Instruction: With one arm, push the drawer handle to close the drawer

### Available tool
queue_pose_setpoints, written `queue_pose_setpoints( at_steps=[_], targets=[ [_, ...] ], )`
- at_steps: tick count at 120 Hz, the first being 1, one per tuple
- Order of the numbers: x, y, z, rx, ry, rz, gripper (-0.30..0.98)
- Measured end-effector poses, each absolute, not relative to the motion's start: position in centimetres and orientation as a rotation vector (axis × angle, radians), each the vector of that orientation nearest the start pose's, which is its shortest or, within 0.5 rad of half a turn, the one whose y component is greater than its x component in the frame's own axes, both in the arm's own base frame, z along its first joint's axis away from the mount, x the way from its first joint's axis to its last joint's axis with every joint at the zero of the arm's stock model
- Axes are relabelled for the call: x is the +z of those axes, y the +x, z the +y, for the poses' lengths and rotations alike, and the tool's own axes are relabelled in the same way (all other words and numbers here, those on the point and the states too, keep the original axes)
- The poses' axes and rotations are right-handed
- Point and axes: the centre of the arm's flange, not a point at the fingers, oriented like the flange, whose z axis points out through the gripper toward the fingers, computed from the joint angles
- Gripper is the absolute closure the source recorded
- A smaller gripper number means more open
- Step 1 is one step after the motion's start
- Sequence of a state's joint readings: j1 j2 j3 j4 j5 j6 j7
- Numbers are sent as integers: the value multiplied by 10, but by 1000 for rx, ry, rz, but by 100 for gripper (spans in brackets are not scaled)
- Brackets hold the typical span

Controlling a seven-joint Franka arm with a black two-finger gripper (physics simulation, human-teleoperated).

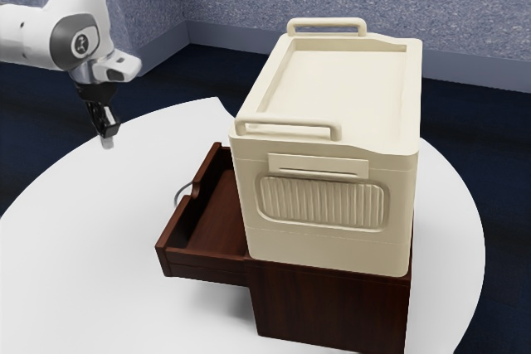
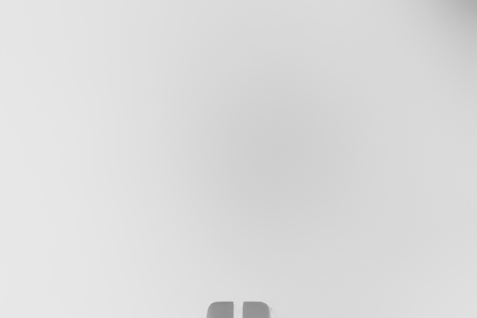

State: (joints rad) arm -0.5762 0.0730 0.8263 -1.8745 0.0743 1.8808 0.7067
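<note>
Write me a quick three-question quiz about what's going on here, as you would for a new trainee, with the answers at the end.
1. True or false: the robot arm is apart from the grey handle of the drawer.

2. What sits on the dark wooden cabinet?
a) a potted plant
b) a cream-coloured box
c) a desk lamp

3. Fill in one word, "open" or "shut": the drawer now stands ____.

Key: 1. True. 2. b. 3. open.
</note>
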Motion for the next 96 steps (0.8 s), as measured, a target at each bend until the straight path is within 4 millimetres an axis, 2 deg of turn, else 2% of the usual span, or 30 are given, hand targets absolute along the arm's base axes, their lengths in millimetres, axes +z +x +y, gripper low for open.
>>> queue_pose_setpoints(
  at_steps=[20, 32, 50, 58, 81, 96],
  targets=[
    [462, 555, 128, 129, -2889, 932, 78],
    [443, 552, 122, 128, -2865, 1041, 79],
    [428, 556, 97, 107, -2786, 1224, 79],
    [414, 552, 87, 105, -2759, 1298, 79],
    [390, 548, 85, -20, -2704, 1393, 79],
    [388, 550, 79, -129, -2640, 1442, 79]
  ],
)
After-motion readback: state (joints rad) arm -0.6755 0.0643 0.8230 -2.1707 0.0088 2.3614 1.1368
